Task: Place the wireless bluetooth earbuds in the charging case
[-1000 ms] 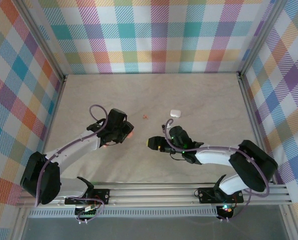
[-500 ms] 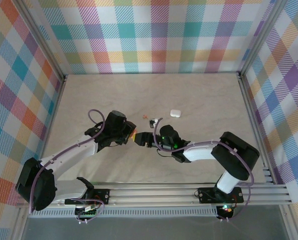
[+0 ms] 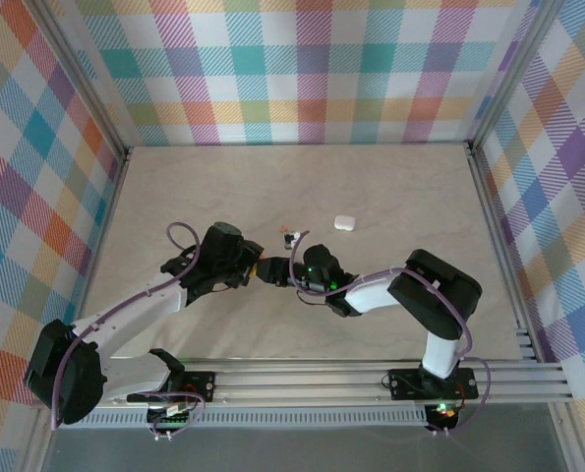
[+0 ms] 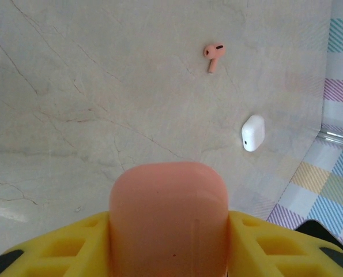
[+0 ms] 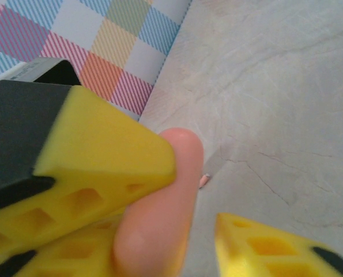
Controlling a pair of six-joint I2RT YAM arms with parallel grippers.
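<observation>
A salmon-pink charging case [image 4: 168, 219], lid closed, is clamped between the yellow fingers of my left gripper [image 4: 168, 245] and held above the table. In the top view that left gripper [image 3: 254, 267] meets my right gripper [image 3: 278, 276] at the table's middle. The right gripper [image 5: 171, 231] straddles the pink case [image 5: 159, 213]. Its jaws stand open, and a gap remains before its right finger [image 5: 269, 248]. One salmon-pink earbud [image 4: 213, 56] lies on the table beyond the case, also seen as the pink earbud [image 3: 286, 233] from above.
A small white charging case [image 3: 345, 223], closed, lies on the marble tabletop right of the pink earbud; it is the white case [image 4: 253, 133] in the left wrist view. Checked walls with metal rails [image 3: 489, 206] enclose the table.
My right gripper has swung left across the table to the left gripper and its jaws have narrowed around the pink case. The left gripper has risen slightly, still holding the case.
</observation>
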